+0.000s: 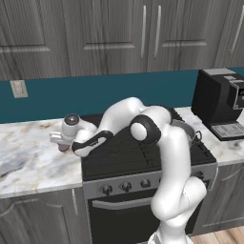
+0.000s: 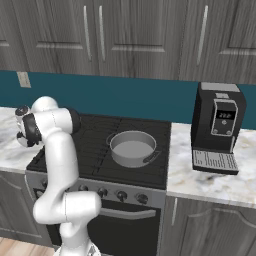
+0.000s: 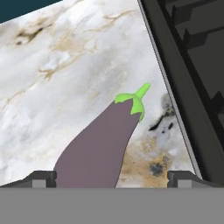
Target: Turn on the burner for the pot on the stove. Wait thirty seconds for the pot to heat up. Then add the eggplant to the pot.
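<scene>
The dark purple eggplant (image 3: 98, 148) with its green stem cap lies on the marble counter (image 3: 65, 65), just left of the stove (image 3: 192, 57). My gripper (image 3: 111, 178) hangs open right above it, one fingertip on each side and neither touching. In the left base view the gripper (image 1: 61, 141) is low over the eggplant (image 1: 64, 148). The grey pot (image 2: 131, 147) stands without a lid on the stove's (image 2: 100, 150) right half, on a black grate burner (image 2: 150, 172). My arm partly covers the pot (image 1: 189, 129) in the left base view.
A black coffee machine (image 2: 218, 127) stands on the counter right of the stove. A row of dark knobs (image 2: 120, 195) runs along the steel front above the oven door handle (image 2: 127, 214). A wall outlet (image 1: 18, 88) sits on the teal backsplash under the cabinets.
</scene>
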